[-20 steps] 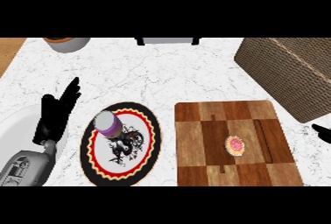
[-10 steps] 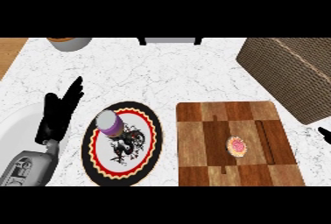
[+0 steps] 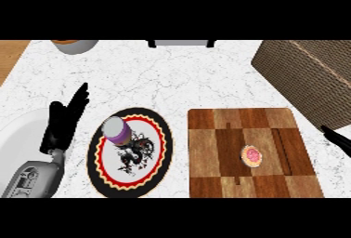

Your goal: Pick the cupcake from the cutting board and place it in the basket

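Note:
A small cupcake (image 3: 252, 155) with pink icing lies on the wooden cutting board (image 3: 233, 135), about at the board's middle. The woven brown basket (image 3: 308, 74) stands at the upper right, behind the board. My left hand (image 3: 63, 122) rests open at the left, fingers straight and pointing up, away from the board. Only the fingertips of my right hand (image 3: 337, 137) show at the right edge, just right of the board and below the basket; they look straight and touch nothing.
A round patterned plate (image 3: 147, 174) lies left of the board with a purple-banded cup (image 3: 117, 130) on it. A white rounded object (image 3: 15, 139) sits at the far left. A bowl (image 3: 74, 45) and a dark-framed object (image 3: 182, 43) stand at the back edge.
The view has shifted slightly, so the scene sits a little further right. My right hand shows a bit more at the right edge. Cupcake and left hand have not moved.

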`<control>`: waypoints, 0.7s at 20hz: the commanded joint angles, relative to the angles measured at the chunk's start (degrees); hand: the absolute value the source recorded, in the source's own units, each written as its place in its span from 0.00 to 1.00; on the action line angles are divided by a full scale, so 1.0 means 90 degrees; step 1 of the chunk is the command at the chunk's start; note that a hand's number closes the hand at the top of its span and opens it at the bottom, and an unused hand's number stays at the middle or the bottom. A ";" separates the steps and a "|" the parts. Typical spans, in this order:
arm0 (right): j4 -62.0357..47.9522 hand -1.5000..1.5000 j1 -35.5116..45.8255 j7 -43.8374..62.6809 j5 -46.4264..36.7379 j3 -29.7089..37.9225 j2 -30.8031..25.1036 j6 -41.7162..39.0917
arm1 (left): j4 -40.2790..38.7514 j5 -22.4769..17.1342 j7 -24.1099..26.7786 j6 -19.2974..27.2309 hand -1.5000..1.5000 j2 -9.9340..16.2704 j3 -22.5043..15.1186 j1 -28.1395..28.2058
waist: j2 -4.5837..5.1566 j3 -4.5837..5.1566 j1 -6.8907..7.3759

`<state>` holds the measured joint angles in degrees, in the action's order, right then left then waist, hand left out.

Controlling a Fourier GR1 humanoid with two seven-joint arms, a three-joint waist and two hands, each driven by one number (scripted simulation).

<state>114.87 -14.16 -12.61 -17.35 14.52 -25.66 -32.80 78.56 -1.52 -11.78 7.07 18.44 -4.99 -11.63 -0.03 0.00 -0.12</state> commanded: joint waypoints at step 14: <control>-0.1930 0.00 0.1175 -0.0567 -0.1825 -0.1026 0.1111 0.0862 | 0.0052 0.0571 -0.0511 -0.0350 0.50 -0.0369 0.0462 -0.0417 | 0.0007 -0.0002 0.0009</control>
<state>102.66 -5.71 -15.65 -30.01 7.31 -17.52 -28.44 79.31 2.05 -12.75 3.31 16.02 -0.91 -11.92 -0.01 0.00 -0.02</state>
